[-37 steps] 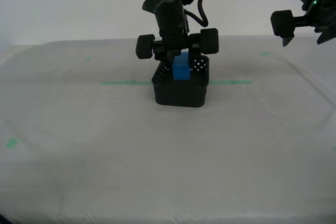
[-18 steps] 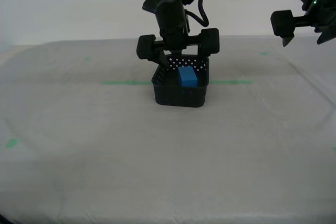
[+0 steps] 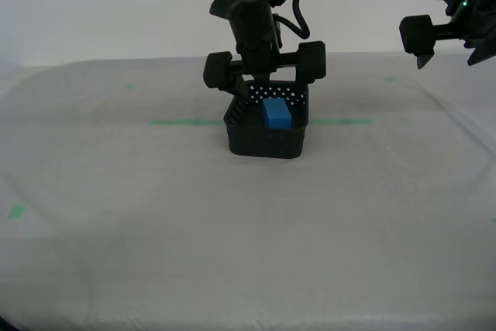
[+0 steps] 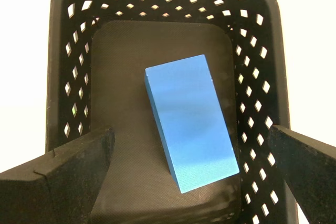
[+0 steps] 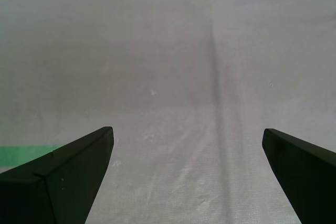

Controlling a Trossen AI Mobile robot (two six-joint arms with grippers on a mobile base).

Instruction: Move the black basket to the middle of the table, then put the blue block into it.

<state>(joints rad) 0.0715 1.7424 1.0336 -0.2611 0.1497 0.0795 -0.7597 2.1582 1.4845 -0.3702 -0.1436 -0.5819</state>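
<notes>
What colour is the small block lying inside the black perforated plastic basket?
Bright blue; the second wrist view shows it best.

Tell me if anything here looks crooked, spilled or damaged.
Nothing serious stands out. The blue block lies on the floor of the black basket, skewed to its walls rather than square. My second gripper hangs open above it, and my first gripper is open over bare table. No spill or damage shows.

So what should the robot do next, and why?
Probably lift my second gripper straight up and away. The blue block already lies loose on the floor of the black basket, and my fingers are spread wide, touching neither, so nothing seems left to hold.
</notes>
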